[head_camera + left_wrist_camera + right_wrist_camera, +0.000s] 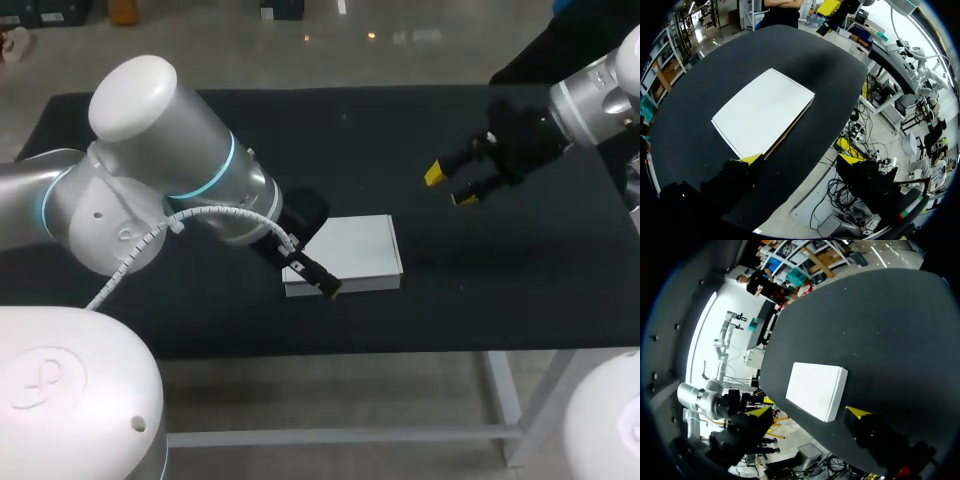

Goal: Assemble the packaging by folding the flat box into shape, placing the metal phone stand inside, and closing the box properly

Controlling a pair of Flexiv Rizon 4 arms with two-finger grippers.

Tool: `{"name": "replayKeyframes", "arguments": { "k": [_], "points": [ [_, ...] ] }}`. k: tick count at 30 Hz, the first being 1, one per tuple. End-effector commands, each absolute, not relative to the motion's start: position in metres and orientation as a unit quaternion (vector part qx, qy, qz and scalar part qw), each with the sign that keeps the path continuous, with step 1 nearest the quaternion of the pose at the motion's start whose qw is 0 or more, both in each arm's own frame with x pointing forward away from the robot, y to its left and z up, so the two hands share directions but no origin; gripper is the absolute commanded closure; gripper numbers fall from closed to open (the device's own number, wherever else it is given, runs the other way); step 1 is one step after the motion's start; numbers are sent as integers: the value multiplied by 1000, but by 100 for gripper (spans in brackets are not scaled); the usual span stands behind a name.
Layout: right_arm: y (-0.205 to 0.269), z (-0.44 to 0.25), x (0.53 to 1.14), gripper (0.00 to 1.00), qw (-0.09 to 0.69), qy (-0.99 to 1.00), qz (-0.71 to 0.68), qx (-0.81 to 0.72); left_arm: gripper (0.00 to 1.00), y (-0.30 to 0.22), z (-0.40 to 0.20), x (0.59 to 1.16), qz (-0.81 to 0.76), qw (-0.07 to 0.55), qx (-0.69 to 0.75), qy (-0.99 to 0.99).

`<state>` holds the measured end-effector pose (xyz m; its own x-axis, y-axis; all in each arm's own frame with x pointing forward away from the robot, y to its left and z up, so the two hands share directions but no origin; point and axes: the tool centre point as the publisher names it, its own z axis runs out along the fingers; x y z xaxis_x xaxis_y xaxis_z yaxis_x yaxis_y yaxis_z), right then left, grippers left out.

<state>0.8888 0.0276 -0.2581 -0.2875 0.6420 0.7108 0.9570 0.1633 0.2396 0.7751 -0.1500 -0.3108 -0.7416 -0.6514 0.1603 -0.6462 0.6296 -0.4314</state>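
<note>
A closed white box point(352, 255) lies flat on the black table point(400, 150), near its front edge. My left gripper point(322, 283) hangs at the box's front left corner, its fingers open and nothing between them. In the left wrist view the box point(762, 112) lies just ahead of the left gripper point(802, 160), one yellow fingertip point(751, 159) at its near corner. My right gripper point(448, 186) is open above the table, well to the right of the box and farther back. The right wrist view shows the box point(816, 389) ahead of the open right gripper point(810, 412). No metal phone stand is visible.
The left arm's large grey elbow point(170, 160) covers the table's left part and the box's left end. Bare black tabletop lies around the box on its right and back sides. The table's front edge runs close below the box.
</note>
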Motion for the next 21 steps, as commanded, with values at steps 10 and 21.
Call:
{"name": "replayKeyframes", "arguments": {
  "k": [10,21],
  "points": [
    [-11,-265,911,0,92,-797,-412,-431,0,-181,-323,756,-194,21,-533,823],
    [-46,-259,922,0,-28,-796,-462,-390,0,-203,-338,735,-121,1,-609,784]
  ]
}}
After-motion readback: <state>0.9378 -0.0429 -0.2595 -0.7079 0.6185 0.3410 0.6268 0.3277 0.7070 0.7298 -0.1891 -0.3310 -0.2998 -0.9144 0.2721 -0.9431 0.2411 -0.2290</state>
